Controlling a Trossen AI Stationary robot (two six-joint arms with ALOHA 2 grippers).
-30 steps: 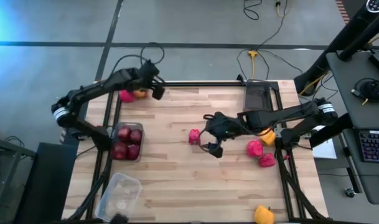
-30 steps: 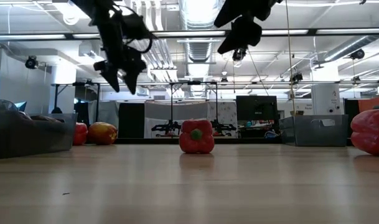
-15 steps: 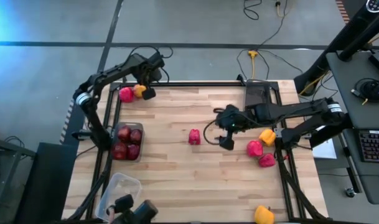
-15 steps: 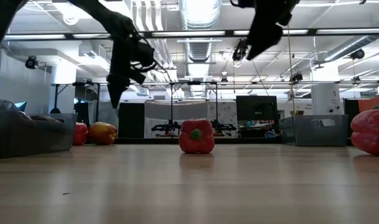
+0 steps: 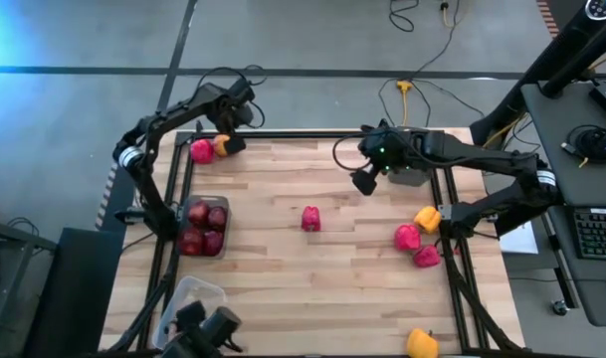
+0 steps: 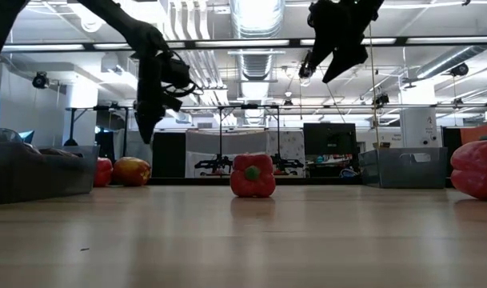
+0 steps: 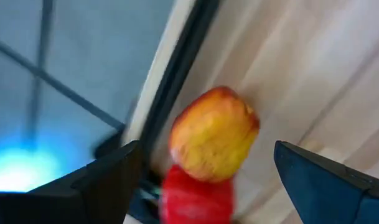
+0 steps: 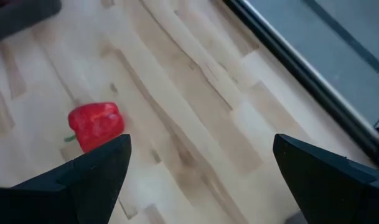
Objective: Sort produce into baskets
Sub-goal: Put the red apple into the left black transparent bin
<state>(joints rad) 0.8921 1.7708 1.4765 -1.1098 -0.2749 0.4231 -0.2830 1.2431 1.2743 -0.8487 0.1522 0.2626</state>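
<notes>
- Overhead, the left hand (image 5: 234, 142) hovers released, holding nothing, at the table's (image 5: 283, 288) far-left corner, its dark fingers (image 7: 96, 180) spread wide.
- Just off that hand, toward nine o'clock in the high view, sits a yellow-orange fruit (image 5: 223, 147), touching a red pepper (image 5: 201, 152) that lies farther out the same way, right at the table's edge.
- The left wrist view puts the yellow-orange fruit (image 7: 214, 134) squarely between the two fingers, the red one (image 7: 195, 196) tucked against it; the fruit looks roundish, with no clear long axis to line up on.
- Across the table the right hand (image 5: 364, 179) hangs released and empty near the far edge, beside the dark grey tray (image 5: 414, 151) at about two o'clock.
- A lone red pepper (image 5: 310, 219) rests mid-table, roughly at seven o'clock from the right hand and well apart from it; the right wrist view shows it lying on bare wood (image 8: 96, 126).
- By this reading, the left arm is far nearer the corner pair, and the yellow-orange fruit is its likely next pick.
- The filled tray of maroon fruit (image 5: 203, 229) sits at six o'clock from the left hand; a clear tub (image 5: 188, 303) lies beyond it at the near-left corner.
</notes>
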